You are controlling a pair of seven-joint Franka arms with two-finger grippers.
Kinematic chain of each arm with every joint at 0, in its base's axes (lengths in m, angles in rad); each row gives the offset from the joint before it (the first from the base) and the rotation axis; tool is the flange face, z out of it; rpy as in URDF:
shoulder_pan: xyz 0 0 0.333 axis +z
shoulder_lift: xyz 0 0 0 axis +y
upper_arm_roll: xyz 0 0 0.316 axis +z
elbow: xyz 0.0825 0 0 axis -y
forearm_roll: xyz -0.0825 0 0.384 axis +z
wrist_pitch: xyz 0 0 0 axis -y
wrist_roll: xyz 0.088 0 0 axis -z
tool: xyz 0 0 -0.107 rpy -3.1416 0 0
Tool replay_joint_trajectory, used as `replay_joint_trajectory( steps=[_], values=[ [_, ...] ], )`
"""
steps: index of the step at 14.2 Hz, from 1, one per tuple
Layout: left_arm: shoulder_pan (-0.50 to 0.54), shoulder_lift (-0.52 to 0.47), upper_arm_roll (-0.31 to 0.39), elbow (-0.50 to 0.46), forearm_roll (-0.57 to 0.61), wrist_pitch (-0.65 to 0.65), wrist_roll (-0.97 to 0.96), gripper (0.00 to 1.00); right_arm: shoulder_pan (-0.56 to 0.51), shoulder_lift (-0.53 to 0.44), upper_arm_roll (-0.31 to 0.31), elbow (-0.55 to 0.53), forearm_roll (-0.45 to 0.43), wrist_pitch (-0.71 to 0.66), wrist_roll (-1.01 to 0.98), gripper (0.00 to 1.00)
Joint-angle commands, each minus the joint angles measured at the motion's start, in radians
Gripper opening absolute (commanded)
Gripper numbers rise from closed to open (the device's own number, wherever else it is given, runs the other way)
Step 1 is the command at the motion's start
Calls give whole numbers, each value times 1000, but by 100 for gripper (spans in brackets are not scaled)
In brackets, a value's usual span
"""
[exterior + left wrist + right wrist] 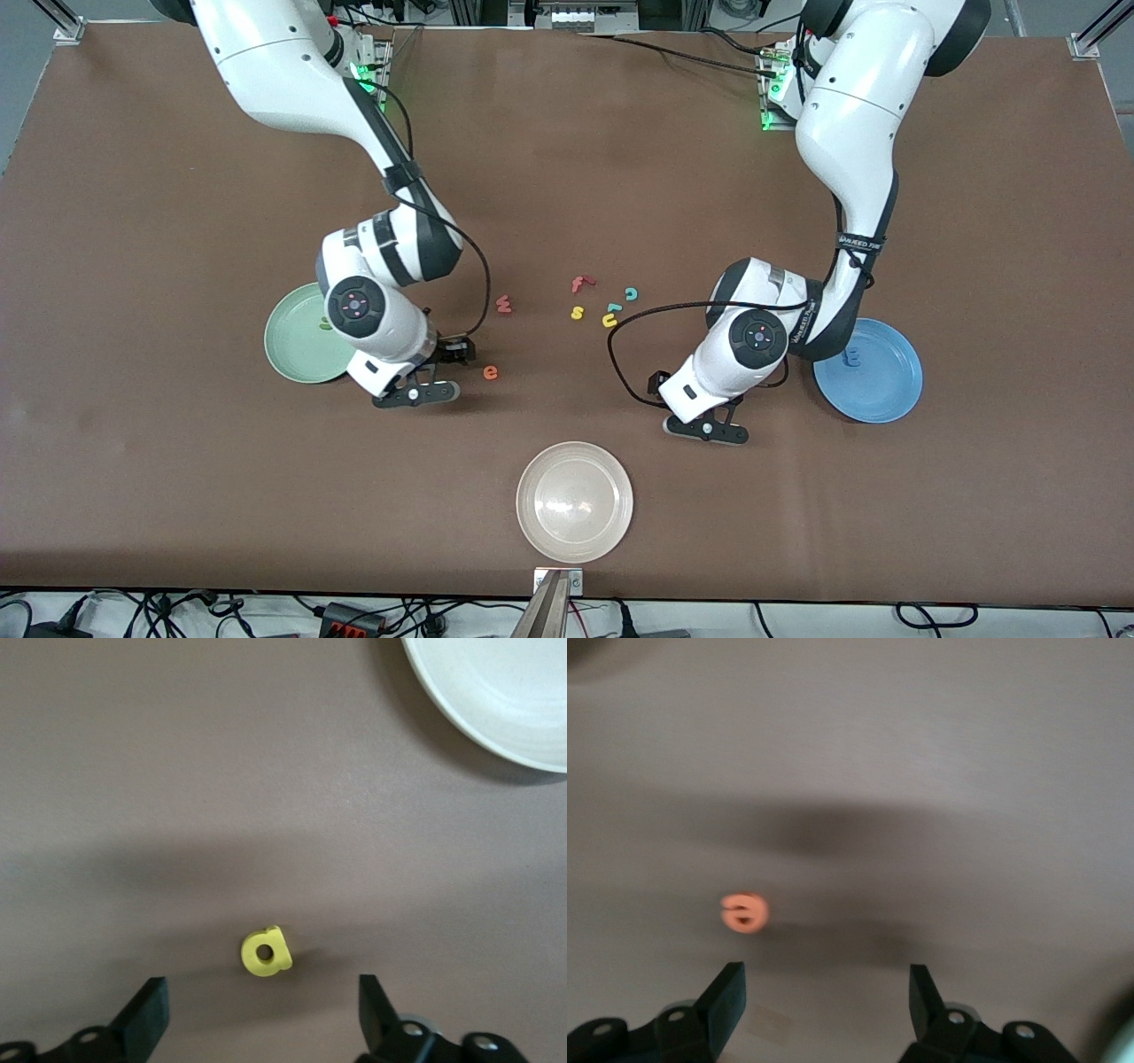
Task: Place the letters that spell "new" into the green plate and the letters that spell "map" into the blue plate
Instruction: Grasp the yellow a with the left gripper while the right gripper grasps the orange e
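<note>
Both sets of jaws gape empty: left gripper [264,1014] by the yellow "a" [266,952] near the beige plate [496,691], right gripper [824,1001] by the orange "e" [744,912].

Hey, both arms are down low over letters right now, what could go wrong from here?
1. The orange e sits off to one side of the open right pincer, not centred, so closing now might clip or flick it.
2. The yellow a is tiny between the wide-open left pincer fingers; it may tip or slip during the pinch.
3. The yellow s and yellow u lie close together among the loose letters and share the a's colour, so a wrong pick is possible later.
</note>
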Motion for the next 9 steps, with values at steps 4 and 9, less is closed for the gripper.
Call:
replay_joint_trajectory(
  steps=[4,9],
  values=[
    [-18,59,14,27,3,87,-36,73,48,87,-7,39,15,111,74,73],
    [-18,64,14,21,3,87,-36,43,84,123,-8,46,9,142,115,68]
  ],
)
